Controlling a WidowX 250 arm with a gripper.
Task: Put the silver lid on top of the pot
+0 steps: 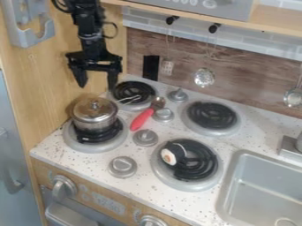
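Above the small silver metal pot [94,122], the black 2-finger gripper [96,84] is held pointing down, its fingers spread wide with nothing gripped between them. The shiny silver metal lid [85,108] is seen on top of the pot, so the task looks all but done; whether the rim is fully seated cannot be told. If any adjustment is needed, the lid is best taken by the small round knob [94,104] at its centre. It will probably be found light, stiff and rather slippery, and little harm should be done by a pinch, though it could be tipped or skidded by an off-centre push. The pot could be nudged too, perched as it is on a black coil burner [101,136], with its thin wire handle [129,99] stuck out over the next coil. Whatever is held inside the pot is hidden by the lid. To the pot's right, a red-handled metal utensil [141,119] is laid on the speckled white counter [88,163], and well apart from the pot, a grey sink basin [254,194] is set in.
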